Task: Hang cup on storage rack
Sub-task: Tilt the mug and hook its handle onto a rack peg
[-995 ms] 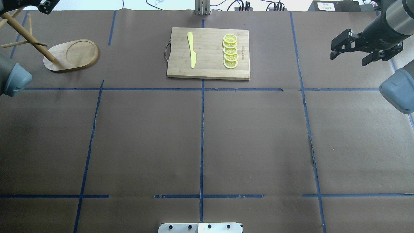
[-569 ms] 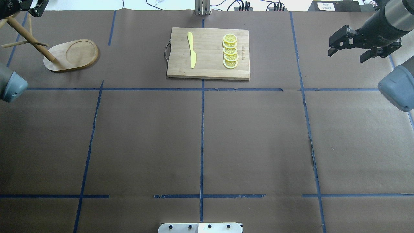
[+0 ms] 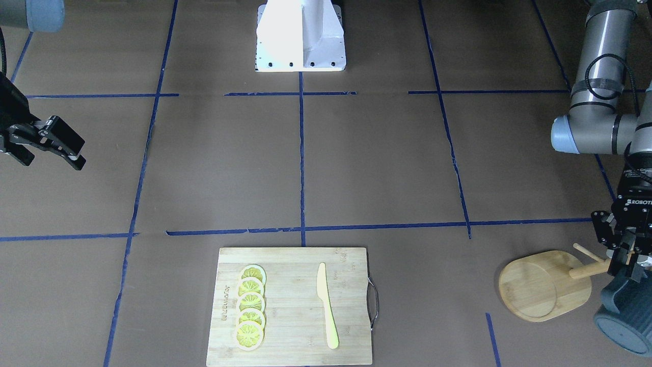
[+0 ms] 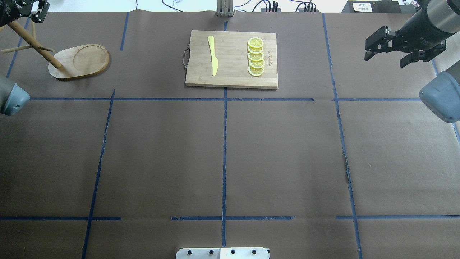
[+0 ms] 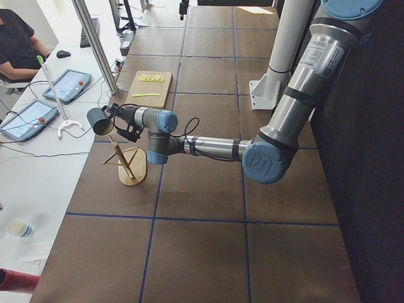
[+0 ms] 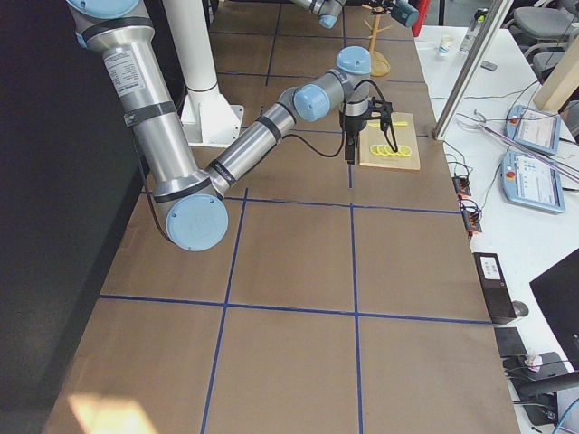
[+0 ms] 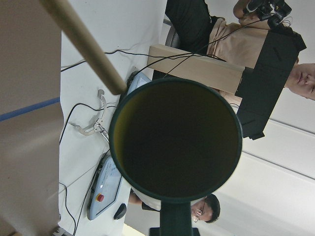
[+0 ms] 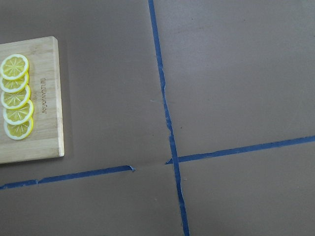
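L gripper (image 3: 622, 256) is clamped on the cup (image 7: 174, 140) and carries it in the air, off the table. Its wrist cam looks straight into the cup's mouth: dark rim, olive inside, nothing in it. A dark part runs down from the rim at that view's bottom; handle or finger, can't tell. Cup is tipped over, mouth twd the wrist, bottom pointing away from the arm.

Storage rack (image 4: 86, 59) stands just under and beside this gripper: oval wooden base w/ a round recess, post rising from one end, thin pegs angling off higher up. In the side view the cup sits about level w/ the post's top, just past it on the side away from the robot. One wooden tip ends right at the cup's rim in the wrist view; touching or not, can't tell. Cup is not on any peg.

R gripper (image 4: 385, 57) hangs well apart from all that, at the table's other end, fingers spread, nothing btw them. Below its cam: brown paper (image 4: 161, 154) crossed by blue tape lines (image 8: 170, 132). Cutting board (image 4: 231, 77) lies off to its side twd the table ctr, btw the two grippers. Five lemon slices (image 4: 256, 57) sit in a row on the half nearer this gripper, and a yellow knife (image 4: 213, 55) on the far half.
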